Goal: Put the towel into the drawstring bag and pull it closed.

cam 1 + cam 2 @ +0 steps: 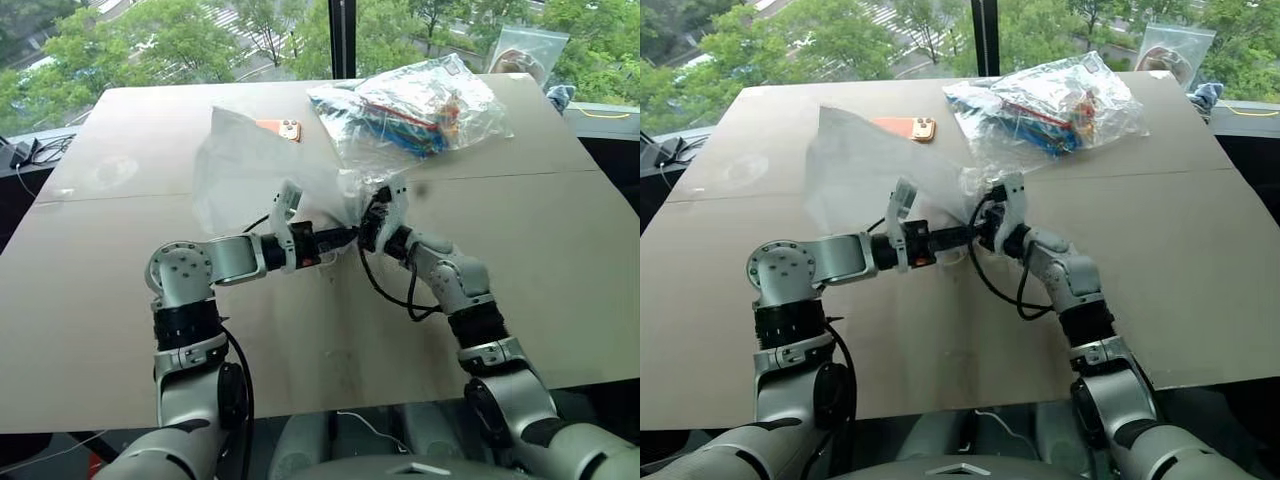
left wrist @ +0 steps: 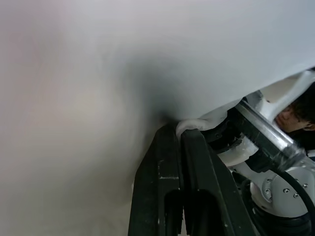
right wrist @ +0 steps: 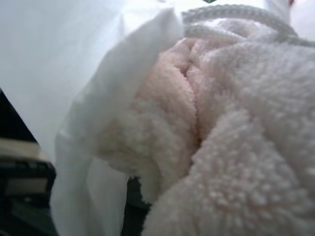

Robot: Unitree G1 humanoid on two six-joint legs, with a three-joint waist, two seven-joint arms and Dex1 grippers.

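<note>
Over the middle of the tan table (image 1: 120, 330) the two grippers meet, lifted clear of the surface. The left gripper (image 1: 345, 236) points toward three o'clock with its black fingers (image 2: 170, 196) pressed together on the edge of the drawstring bag (image 1: 245, 165) — the thin white fabric billows up from the pinch toward eleven o'clock. The right gripper (image 1: 378, 222) comes in from five o'clock, its jaws all but closed on the towel (image 3: 221, 147), whose cream terry bulk sits at the bag's mouth, with white cord (image 3: 236, 10) running just beside it. At one o'clock on the table lies a clear plastic bag of colourful items (image 1: 410, 105); an orange phone (image 1: 280, 128) lies just behind the raised fabric.
</note>
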